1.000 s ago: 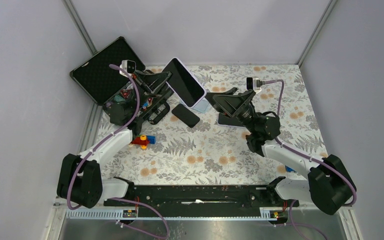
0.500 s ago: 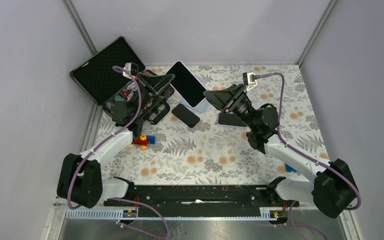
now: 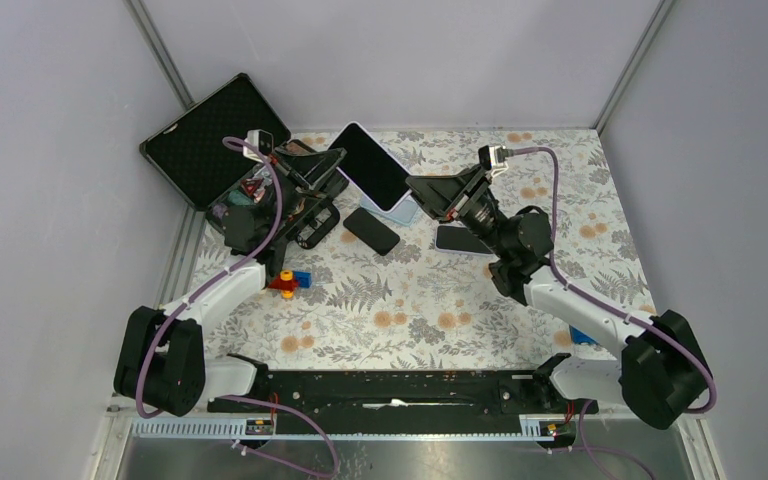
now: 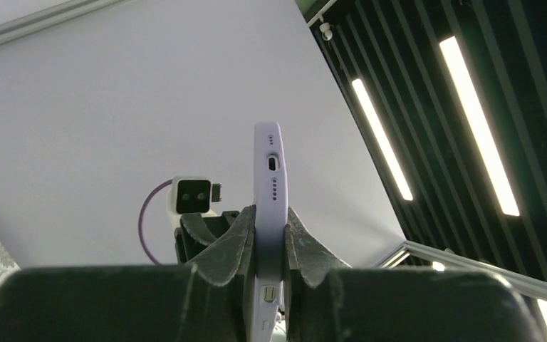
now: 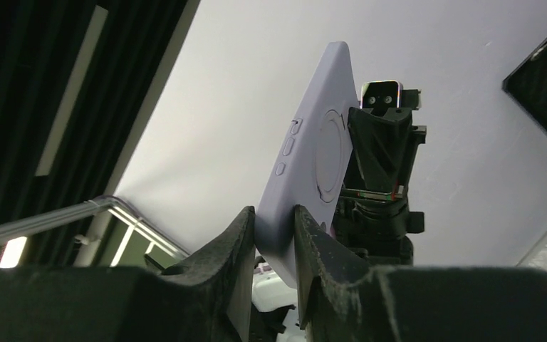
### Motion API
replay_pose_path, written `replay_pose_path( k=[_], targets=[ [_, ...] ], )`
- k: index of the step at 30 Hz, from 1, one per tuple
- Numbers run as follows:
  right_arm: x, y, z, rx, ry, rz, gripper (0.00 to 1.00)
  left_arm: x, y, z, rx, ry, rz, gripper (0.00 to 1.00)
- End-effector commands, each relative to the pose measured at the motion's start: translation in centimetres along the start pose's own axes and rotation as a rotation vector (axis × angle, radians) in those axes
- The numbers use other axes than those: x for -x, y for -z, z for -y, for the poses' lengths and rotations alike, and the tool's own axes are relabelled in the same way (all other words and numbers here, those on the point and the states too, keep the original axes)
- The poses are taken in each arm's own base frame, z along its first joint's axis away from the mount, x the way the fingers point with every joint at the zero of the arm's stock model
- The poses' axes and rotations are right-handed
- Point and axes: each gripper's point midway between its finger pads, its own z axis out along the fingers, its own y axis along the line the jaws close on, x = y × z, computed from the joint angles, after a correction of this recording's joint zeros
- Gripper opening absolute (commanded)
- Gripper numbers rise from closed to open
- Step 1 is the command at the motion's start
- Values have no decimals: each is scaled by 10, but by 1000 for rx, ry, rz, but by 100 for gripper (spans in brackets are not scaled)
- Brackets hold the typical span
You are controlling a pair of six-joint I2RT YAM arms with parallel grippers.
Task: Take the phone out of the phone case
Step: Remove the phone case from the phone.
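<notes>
Surface: floral table cover [image 3: 410, 310]. Item: phone [image 3: 370, 165], dark screen up, seated in lilac phone case [image 4: 270, 178], held tilted above the cover. Holding: left gripper [image 4: 269, 222], jaws clamped on the phone case's left edge; right gripper [image 5: 276, 217], jaws pinched on its right end. Nearer than the phone case: black phone [image 3: 371, 230], flat; toy bricks [image 3: 288, 281], further near-left.

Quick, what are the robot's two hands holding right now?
Left gripper: closed, holding the lilac phone case.
Right gripper: closed on an edge of the same case.
</notes>
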Motion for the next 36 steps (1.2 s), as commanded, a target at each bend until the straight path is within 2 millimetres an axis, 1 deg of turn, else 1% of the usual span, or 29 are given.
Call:
replay_pose_path(
  k=[1, 4, 7, 12, 14, 19, 30, 32, 36],
  targets=[
    [12, -11, -52, 187, -140, 28, 15, -6, 1, 65, -221, -36, -2, 0],
    [13, -18, -75, 249, -153, 3, 11, -7, -2, 74, -242, -49, -13, 0],
    [14, -21, -86, 262, -150, -2, 9, -6, -4, 75, -245, -48, -14, 0],
    [19, -25, -99, 296, -179, -2, 4, -5, -5, 68, -234, -45, -8, 0],
    [20, -28, -100, 304, -208, -1, 0, -4, -6, 65, -229, -47, -6, 0],
    [24, -31, -99, 321, -264, 3, 0, -6, -10, 55, -217, -64, -14, 0],
    [27, -31, -93, 338, -336, 11, 0, -14, -17, 14, -144, 16, -42, 0],
    [27, -29, -94, 338, -334, 14, 0, -16, -18, 3, -123, 46, -46, 0],
    [28, -27, -97, 344, -337, 16, 0, -22, -21, -11, -98, 81, -57, 0]
  ],
)
